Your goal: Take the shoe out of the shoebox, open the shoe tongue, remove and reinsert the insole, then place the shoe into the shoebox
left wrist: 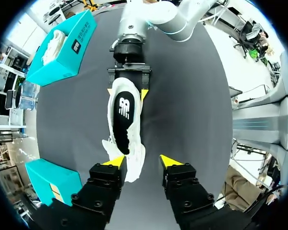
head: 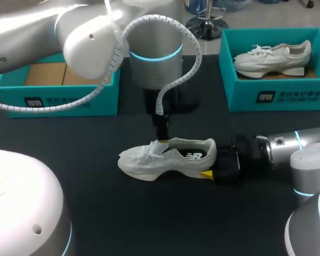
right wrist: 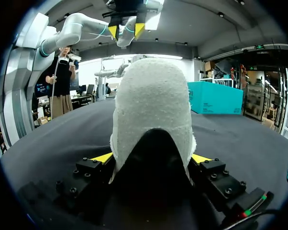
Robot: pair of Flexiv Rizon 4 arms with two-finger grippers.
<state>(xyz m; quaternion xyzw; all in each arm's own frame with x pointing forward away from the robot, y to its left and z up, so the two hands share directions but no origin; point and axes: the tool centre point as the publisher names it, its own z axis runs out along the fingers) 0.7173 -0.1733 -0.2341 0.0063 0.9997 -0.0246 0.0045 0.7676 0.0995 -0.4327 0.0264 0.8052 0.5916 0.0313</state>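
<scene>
From my station the only furniture I can judge is the table (head: pixel 149 213). In the head camera its top is a flat, very dark covering, almost black and matte, and it fills the view from one side to the other. In the left wrist camera the same table top (left wrist: pixel 192 105) looks mid grey and evenly lit, and its edges show on two sides. In the right wrist camera the table top (right wrist: pixel 240 139) runs flat away to its far edge. It is dark close by and paler, with a soft sheen, toward one side.
</scene>
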